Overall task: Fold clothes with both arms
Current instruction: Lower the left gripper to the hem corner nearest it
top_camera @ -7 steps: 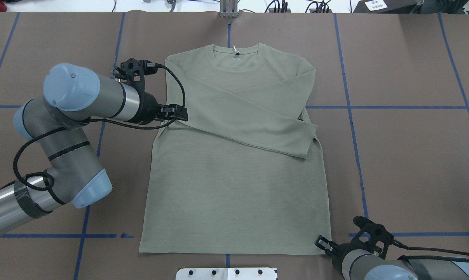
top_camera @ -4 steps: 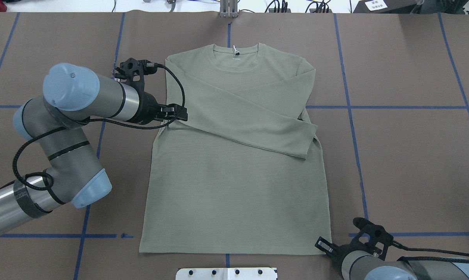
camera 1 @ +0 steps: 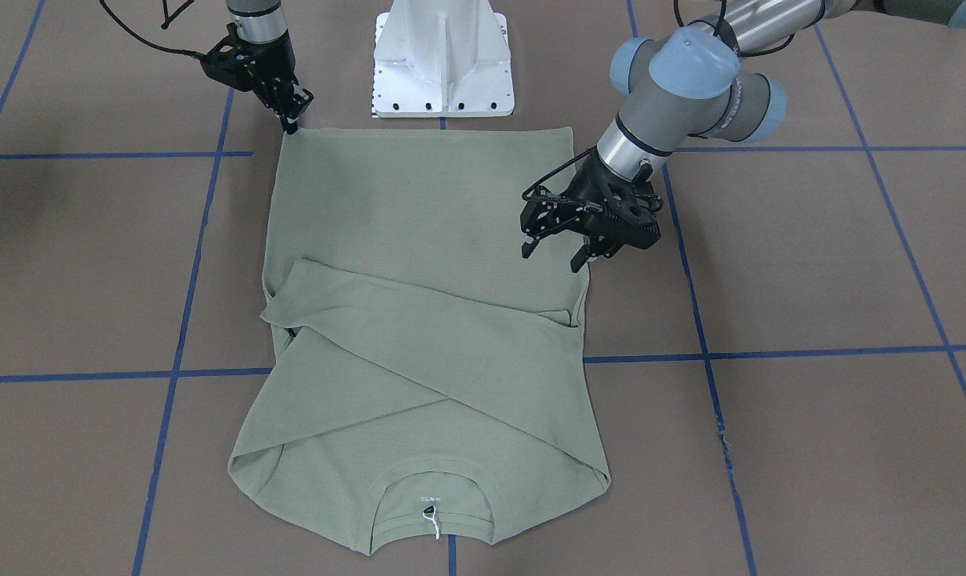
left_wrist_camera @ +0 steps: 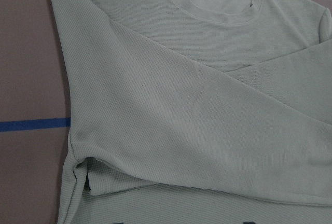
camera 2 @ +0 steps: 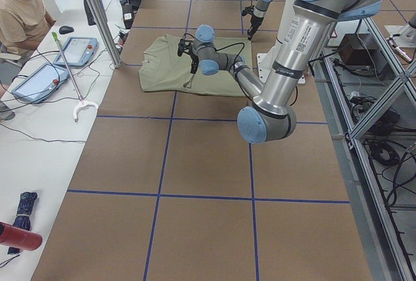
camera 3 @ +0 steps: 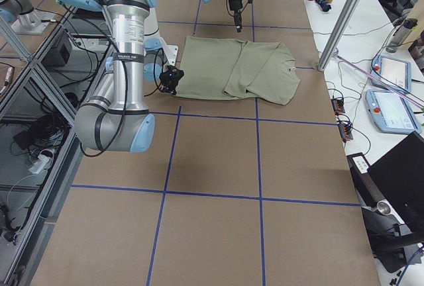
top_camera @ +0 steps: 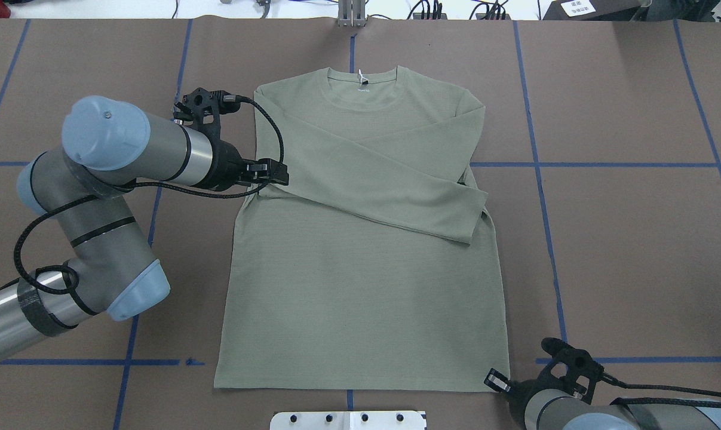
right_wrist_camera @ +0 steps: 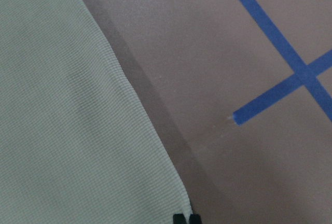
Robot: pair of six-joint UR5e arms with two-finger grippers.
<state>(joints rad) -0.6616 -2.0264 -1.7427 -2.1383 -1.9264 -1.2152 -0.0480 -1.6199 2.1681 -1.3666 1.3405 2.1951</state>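
Brown paper (top_camera: 635, 239) crossed by blue tape lines (top_camera: 635, 164) covers the table, and on it we see the sage-green shirt (top_camera: 360, 286) lying flat, sleeves crossed over its chest, collar away from the robot. The left gripper (camera 1: 553, 254) hangs with jaws spread over the shirt's side edge. The right gripper (camera 1: 292, 122) sits at the near hem corner, fingertips (right_wrist_camera: 180, 218) pressed together; whether they catch cloth we cannot tell.
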